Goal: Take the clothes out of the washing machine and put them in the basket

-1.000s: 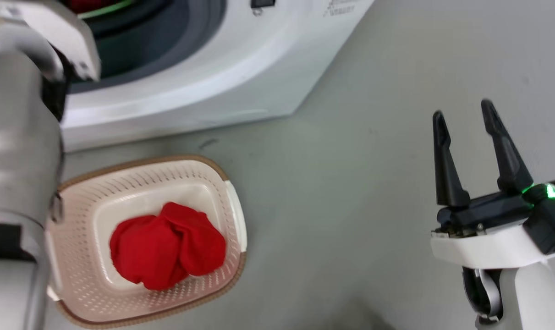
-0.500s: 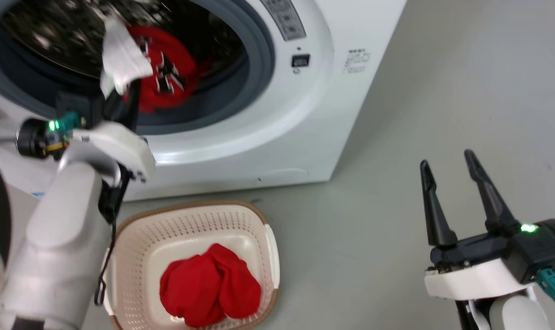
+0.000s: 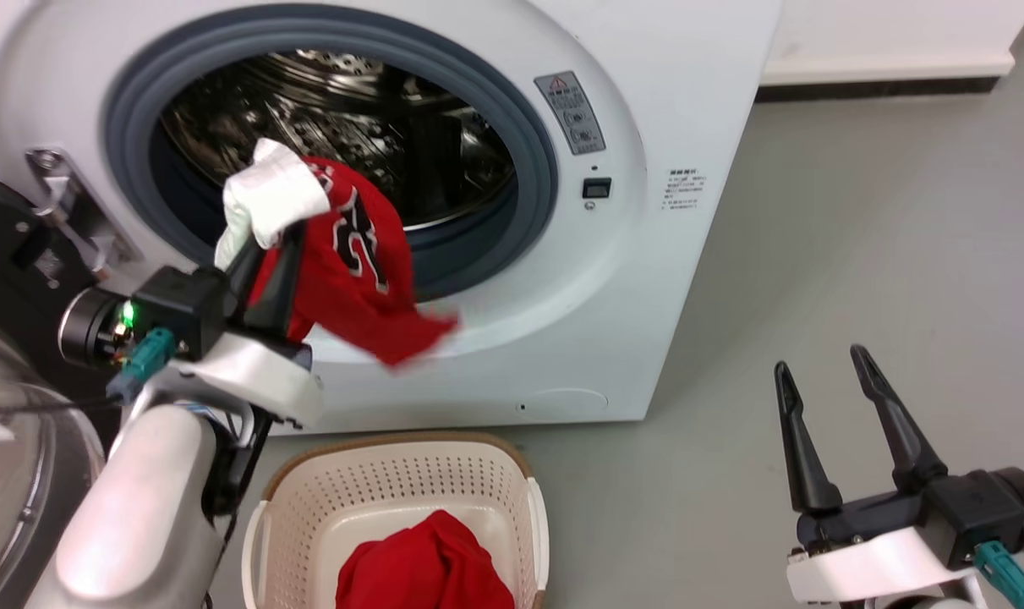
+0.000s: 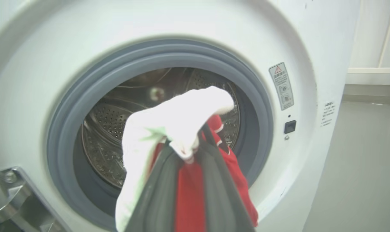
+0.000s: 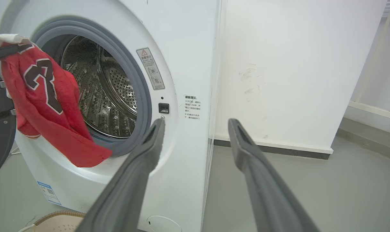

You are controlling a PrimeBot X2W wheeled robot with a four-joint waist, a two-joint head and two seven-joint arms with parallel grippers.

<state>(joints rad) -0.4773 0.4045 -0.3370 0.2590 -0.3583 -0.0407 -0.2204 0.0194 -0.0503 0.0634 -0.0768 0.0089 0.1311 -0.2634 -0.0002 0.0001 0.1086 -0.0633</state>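
Observation:
The washing machine [image 3: 647, 254] stands with its porthole open and its steel drum [image 3: 376, 127] bare inside. In front of the porthole my left gripper [image 3: 271, 237] is shut on the clothes: a red jersey [image 3: 355, 279] with black-and-white lettering and a white cloth part [image 3: 275, 194] bunched over the fingertips. The jersey hangs down over the gasket, above the basket [image 3: 393, 482]. The left wrist view shows the left gripper [image 4: 188, 151] pinching white cloth [image 4: 169, 119] and red fabric [image 4: 188, 193]. Another red garment [image 3: 427, 567] lies in the basket. My right gripper [image 3: 819, 359] is open over the floor at the right, holding nothing.
The machine's glass door [image 3: 4, 474] hangs open at the far left beside my left arm. Grey floor [image 3: 858, 211] stretches right of the machine to a white wall [image 5: 294, 64]. In the right wrist view, the right gripper [image 5: 196, 124] points at the machine's front corner, with the basket rim [image 5: 53, 216] low left.
The head camera has tilted up, so the whole porthole shows. My left gripper has pulled the jersey and white cloth out of the drum to in front of the opening. The right gripper stays open.

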